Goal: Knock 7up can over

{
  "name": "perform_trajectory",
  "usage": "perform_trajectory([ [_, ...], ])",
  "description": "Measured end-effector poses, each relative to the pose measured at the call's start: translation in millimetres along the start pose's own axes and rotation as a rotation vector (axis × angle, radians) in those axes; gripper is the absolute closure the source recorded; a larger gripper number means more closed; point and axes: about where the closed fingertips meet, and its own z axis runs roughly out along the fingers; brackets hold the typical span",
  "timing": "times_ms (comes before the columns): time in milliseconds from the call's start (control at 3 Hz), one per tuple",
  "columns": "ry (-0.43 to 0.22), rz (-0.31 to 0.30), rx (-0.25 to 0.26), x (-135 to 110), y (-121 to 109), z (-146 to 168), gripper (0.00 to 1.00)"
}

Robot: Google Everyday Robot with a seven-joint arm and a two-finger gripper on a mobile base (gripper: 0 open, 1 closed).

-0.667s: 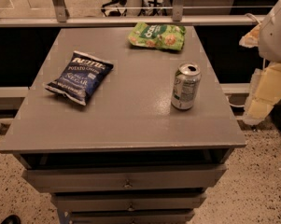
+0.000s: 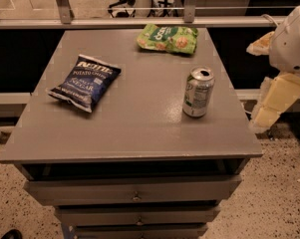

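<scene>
1. Hardly anything has moved since the earlier frame: the gripper (image 2: 270, 104) hangs just off the table's (image 2: 129, 133) right edge, perhaps a shade nearer it, and the can and both bags lie where they were.
2. The gripper is spread wide; it is clear of the can.
3. The can (image 2: 198, 92) stands upright near the right edge, roughly midway between the far and near corners.
4. A green snack bag (image 2: 168, 38) lies flat at the far edge, and a blue chip bag (image 2: 84, 82) lies toward the left edge.
5. Drawers (image 2: 134, 190) sit below the near edge.
</scene>
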Motion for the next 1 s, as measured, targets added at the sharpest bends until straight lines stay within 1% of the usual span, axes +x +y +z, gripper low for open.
perform_trajectory([
  [333,-0.138,-0.01,-0.015,-11,-11,24,0.0],
  [667,-0.271,-0.009,-0.038,-22,-16,53,0.0],
  [1000,-0.405,0.01,-0.049,-29,-24,77,0.0],
])
